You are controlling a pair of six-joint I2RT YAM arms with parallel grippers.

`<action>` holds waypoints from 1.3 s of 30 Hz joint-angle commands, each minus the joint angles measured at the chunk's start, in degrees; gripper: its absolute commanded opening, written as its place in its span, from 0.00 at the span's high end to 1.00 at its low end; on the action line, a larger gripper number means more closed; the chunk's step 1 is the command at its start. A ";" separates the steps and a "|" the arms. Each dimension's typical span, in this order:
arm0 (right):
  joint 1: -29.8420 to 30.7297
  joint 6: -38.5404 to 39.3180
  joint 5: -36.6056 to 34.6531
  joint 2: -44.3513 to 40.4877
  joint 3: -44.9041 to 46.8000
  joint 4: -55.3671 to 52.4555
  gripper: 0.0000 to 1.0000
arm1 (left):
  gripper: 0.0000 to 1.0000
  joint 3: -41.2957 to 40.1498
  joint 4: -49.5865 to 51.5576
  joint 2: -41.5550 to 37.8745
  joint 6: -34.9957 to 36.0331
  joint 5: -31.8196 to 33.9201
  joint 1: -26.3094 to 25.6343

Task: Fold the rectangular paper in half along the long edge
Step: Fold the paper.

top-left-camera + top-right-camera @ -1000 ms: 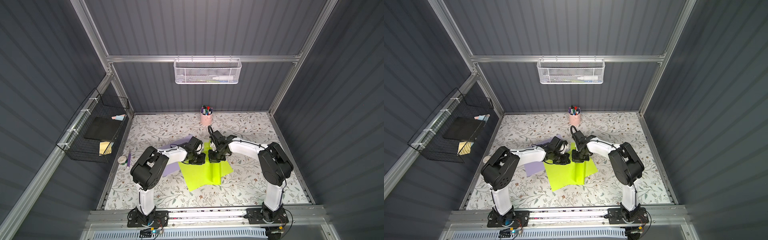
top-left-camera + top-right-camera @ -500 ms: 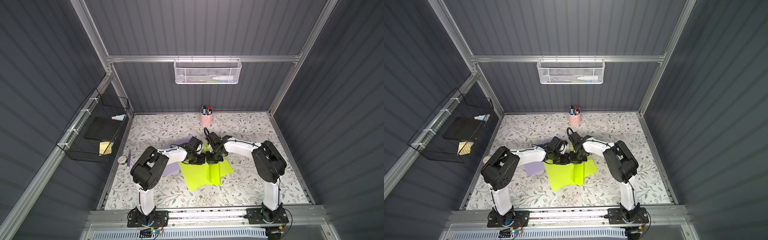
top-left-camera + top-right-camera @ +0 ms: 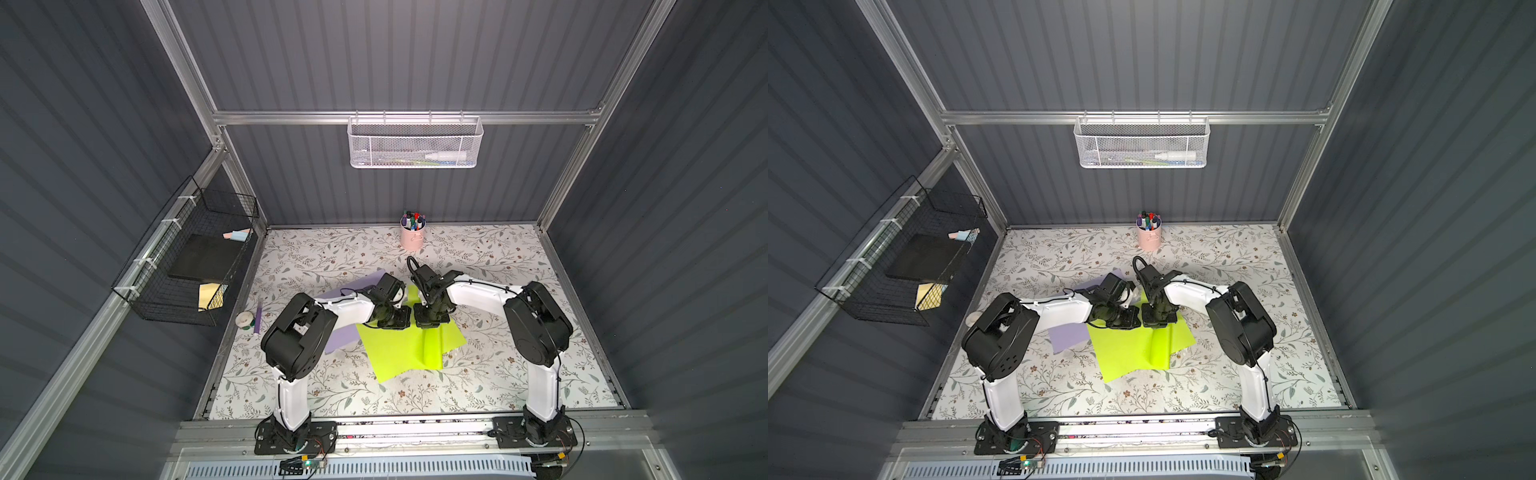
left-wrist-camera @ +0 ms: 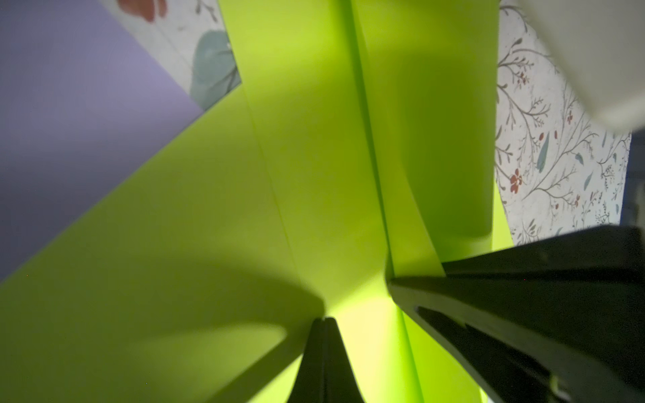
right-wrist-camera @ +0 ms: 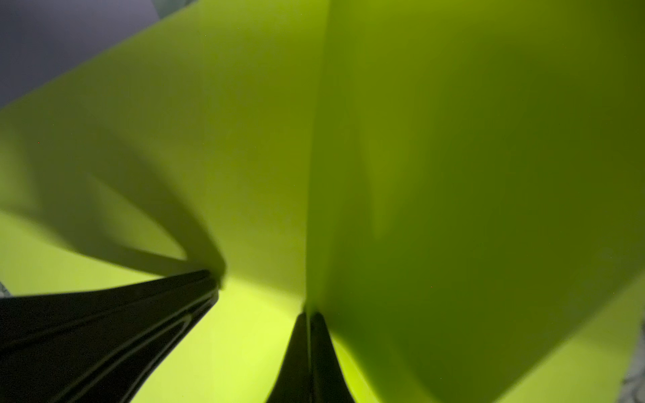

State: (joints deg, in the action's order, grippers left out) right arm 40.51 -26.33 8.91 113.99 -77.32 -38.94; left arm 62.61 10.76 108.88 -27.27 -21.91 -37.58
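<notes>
A pink marker cup (image 3: 412, 239), lilac sheet (image 3: 345, 338), tape roll (image 3: 244, 319) and purple pen (image 3: 257, 318) sit on the floral table (image 3: 498, 257).

- The lime-green paper (image 4: 195, 244) is filling most of this view, lying flat, with one flap standing up along a crease.
- The left gripper (image 4: 324, 320) is resting its tips on the flat part, fingers closed tight together.
- The right gripper (image 4: 417, 275) is pinching the raised flap just beside it.
- A lilac sheet (image 4: 69, 122) is showing along the green paper's edge, on the floral tabletop (image 4: 551, 167).
</notes>
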 commanded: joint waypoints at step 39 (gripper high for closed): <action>0.06 -0.76 6.41 -2.76 5.56 6.90 0.89 | 0.96 -1.96 7.60 3.10 -0.24 3.93 -0.38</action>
State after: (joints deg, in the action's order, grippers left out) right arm 40.56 -27.40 14.09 111.66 -72.36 -31.99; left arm 62.61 10.81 108.90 -27.27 -21.87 -37.65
